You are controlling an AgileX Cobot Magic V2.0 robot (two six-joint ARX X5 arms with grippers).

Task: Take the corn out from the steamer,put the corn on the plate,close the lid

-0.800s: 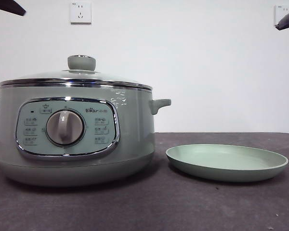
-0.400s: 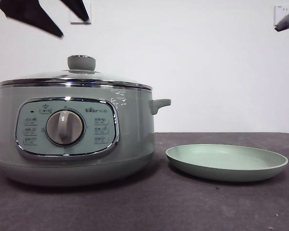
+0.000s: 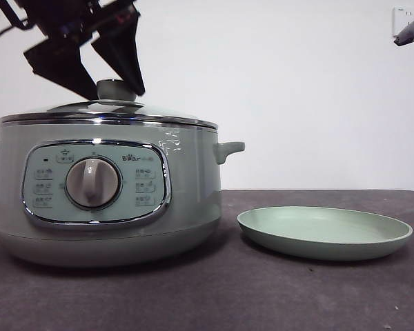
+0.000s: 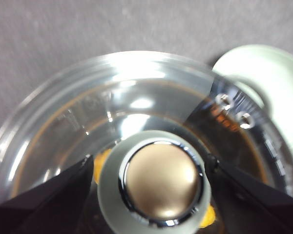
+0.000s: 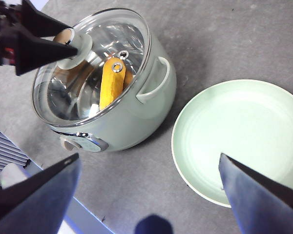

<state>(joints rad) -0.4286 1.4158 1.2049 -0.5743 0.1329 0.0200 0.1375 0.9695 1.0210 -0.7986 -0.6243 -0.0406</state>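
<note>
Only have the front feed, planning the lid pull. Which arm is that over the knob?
Observer: The left gripper; its jaws are open either side of the knob.
Operator: Corn in there? Pot wall blocks me.
Observer: Yes, the corn shows through the lid, inside the steamer.
Operator: Right arm?
Observer: The right gripper is open, high above the plate.

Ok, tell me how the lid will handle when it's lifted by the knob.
The lid looks like glass with a chrome rim, so probably rigid, fairly heavy and breakable if dropped. It is wide, so held only by its small round knob it may tilt. The knob looks smooth, so the left gripper could slip.
</note>
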